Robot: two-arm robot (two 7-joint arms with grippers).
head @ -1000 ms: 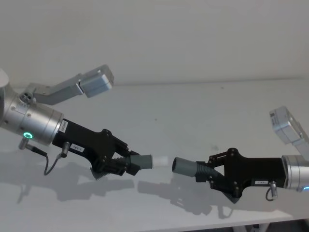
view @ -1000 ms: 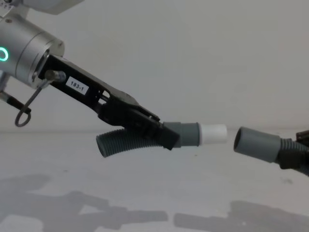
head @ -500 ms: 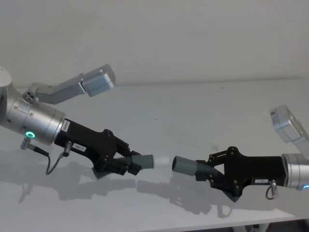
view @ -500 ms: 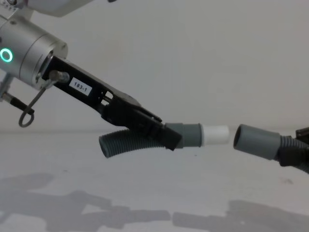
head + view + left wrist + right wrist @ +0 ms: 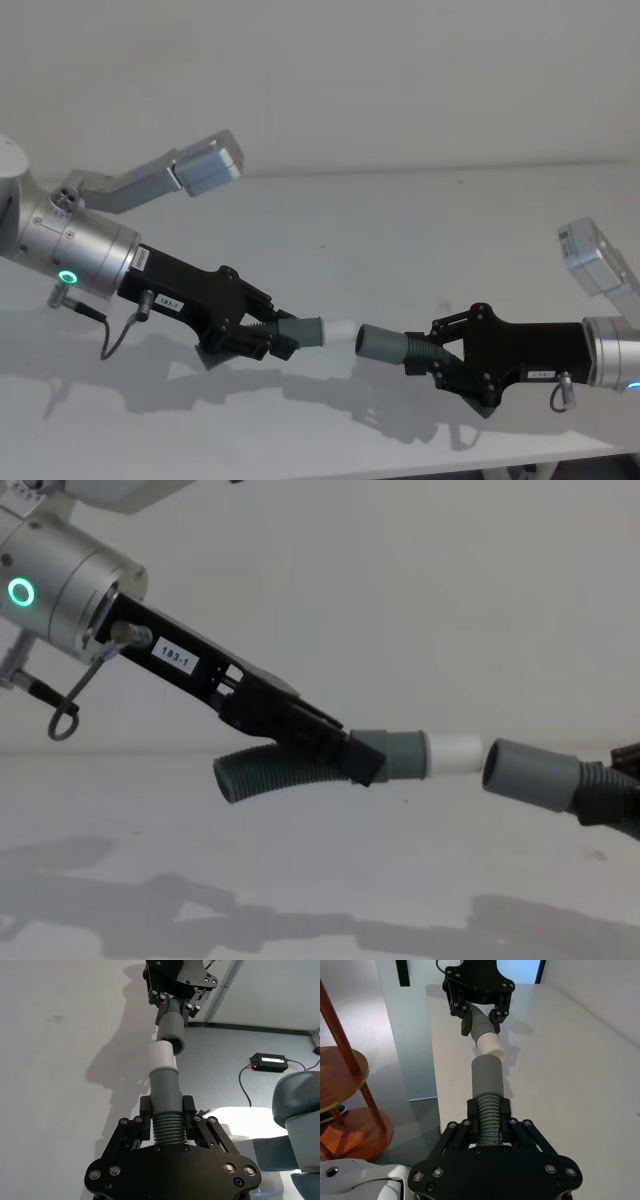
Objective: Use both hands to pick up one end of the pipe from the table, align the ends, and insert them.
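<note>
Left gripper (image 5: 262,338): raised off the table (image 5: 420,230) at the left, its fingers pinched on the ribbed part of the left hose piece (image 5: 290,770) just behind the cuff, probably so the cuff projects freely toward the middle.
Left hose piece: its loose ribbed tail curves back beneath the gripper; the grey cuff carries the narrower white tip (image 5: 455,755), which points rightward at the other piece.
The joint: in the chest view, the white tip sits just at the wide mouth (image 5: 497,764), not visibly inside it; the wrist views show the two cuffs nearly on one line, with a slight angle between them.
Right hose piece (image 5: 395,346): held clear of the table, its plain wider mouth facing left to receive the tip.
Right gripper (image 5: 445,358): at the right, clamped on the ribs behind its cuff, holding the socket steady.
Stage, judged: alignment almost finished; insertion not yet done.
</note>
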